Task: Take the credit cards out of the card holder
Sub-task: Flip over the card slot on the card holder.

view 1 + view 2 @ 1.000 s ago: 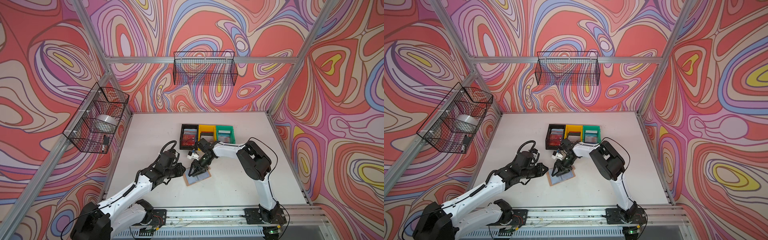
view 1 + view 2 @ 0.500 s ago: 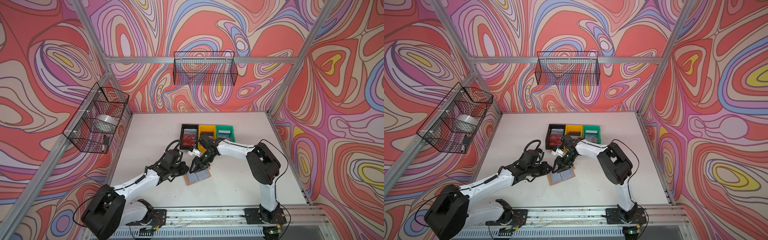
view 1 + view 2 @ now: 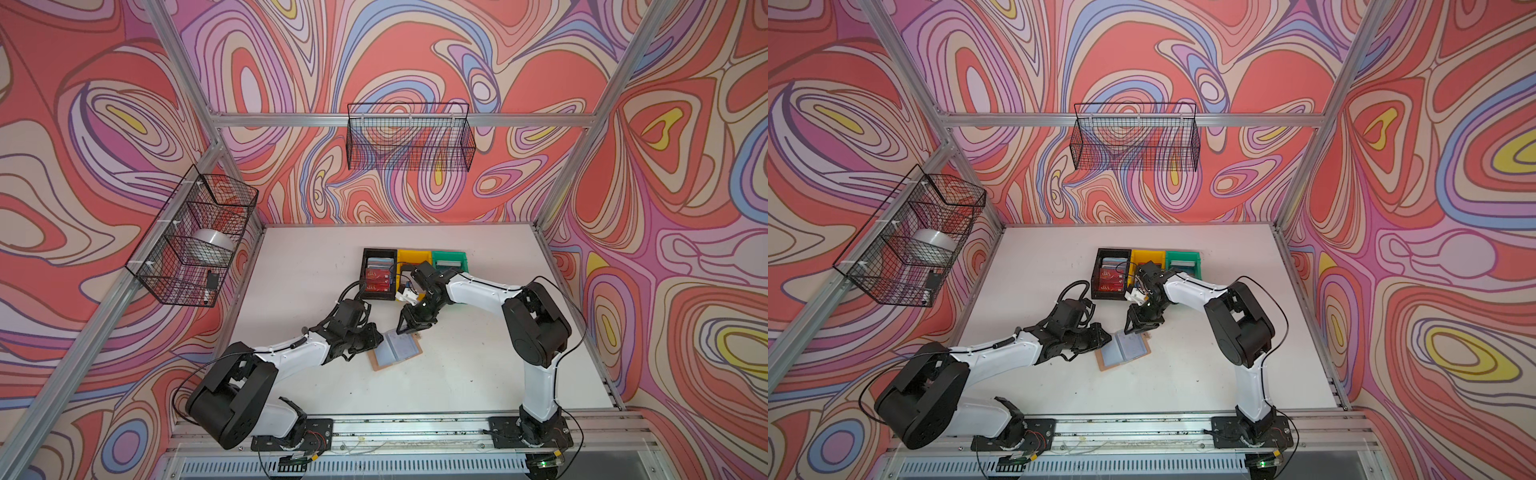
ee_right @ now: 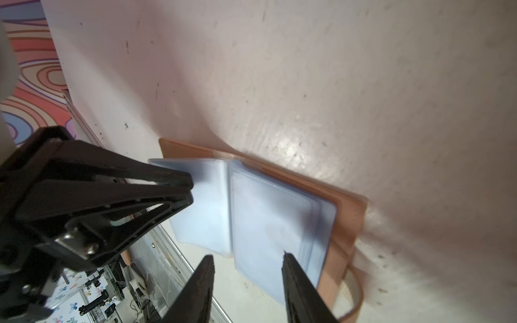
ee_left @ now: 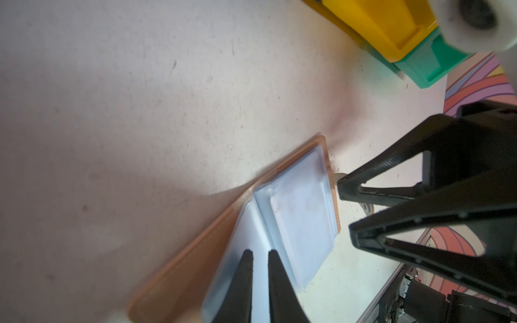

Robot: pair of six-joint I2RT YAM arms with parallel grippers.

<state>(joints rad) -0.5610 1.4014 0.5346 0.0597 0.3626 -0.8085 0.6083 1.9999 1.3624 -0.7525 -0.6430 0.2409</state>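
Observation:
The tan card holder [image 3: 397, 350] [image 3: 1124, 349] lies open on the table, its bluish sleeve pages facing up. A pale credit card [image 5: 303, 215] [image 4: 270, 221] shows inside the sleeve page farther from the left arm. My left gripper [image 3: 377, 337] [image 5: 259, 253] is on the other sleeve pages, which are lifted off the cover, and its fingers are closed to a narrow slit. My right gripper [image 3: 409, 328] [image 4: 247, 256] hangs open over the holder's far edge. One of its fingertips [image 4: 286, 256] is over the page with the card, and nothing is between the jaws.
Black [image 3: 368, 253], yellow [image 3: 405, 254] and green [image 3: 462, 254] bins stand in a row just behind the holder. The black one holds red cards [image 3: 377, 277]. Wire baskets hang on the left [image 3: 191, 241] and back [image 3: 409, 141] walls.
My left gripper has edged right onto the holder's near pages while its arm sank lower. My right gripper has shifted slightly back toward the bins. The holder has stayed where it was.

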